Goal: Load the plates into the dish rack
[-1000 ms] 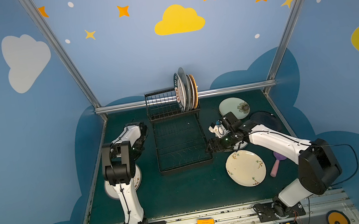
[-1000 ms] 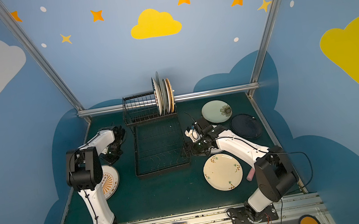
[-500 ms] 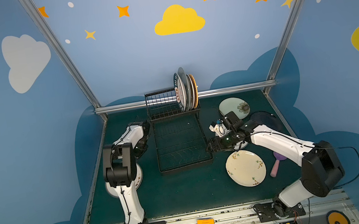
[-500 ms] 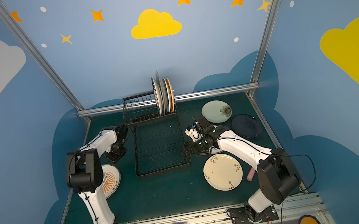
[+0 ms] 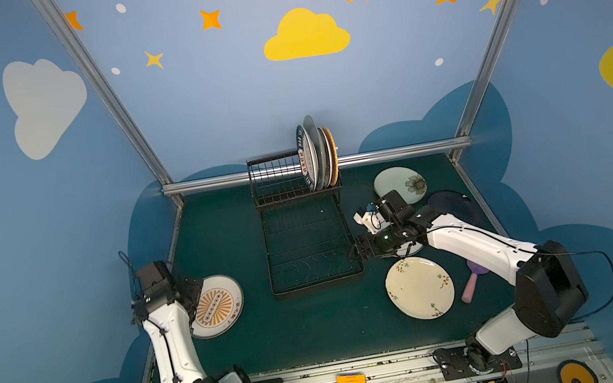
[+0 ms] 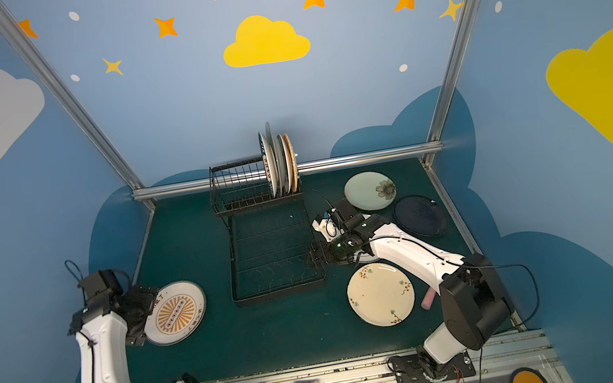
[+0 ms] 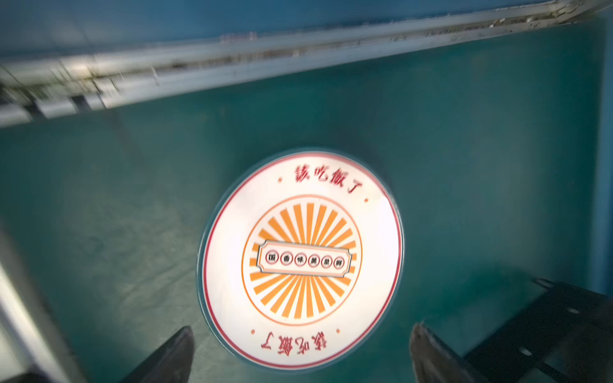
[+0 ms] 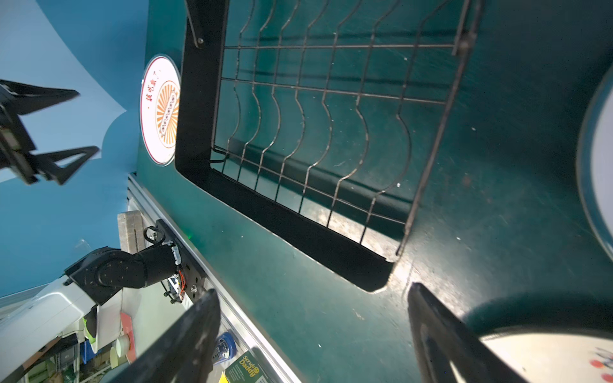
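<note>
The left claw is hanging raised with its fingers spread wide and nothing between them, above the left rim of the sunburst plate. That plate is lying flat close to the left edge of the worktop. In both top views a bare strip of worktop is separating it from the left side of the dish rack. More open worktop is running along the near edge as far as the cream floral plate.

The right claw is likewise standing apart and empty, pointing at the rack's near right corner, just beside the tray rim. The cream floral plate is lying just to the near side of it.

Four plates are standing on edge at the right end of the rack's raised far basket, and the basket's left part is showing bare wires. The pale green plate and the navy plate are lying flat at the far right.

Compared with a second ago, the left arm is drawn back from the rack's far left side to the sunburst plate, which is now uncovered. Its fingers are now parted. The right claw is staying where it was.
</note>
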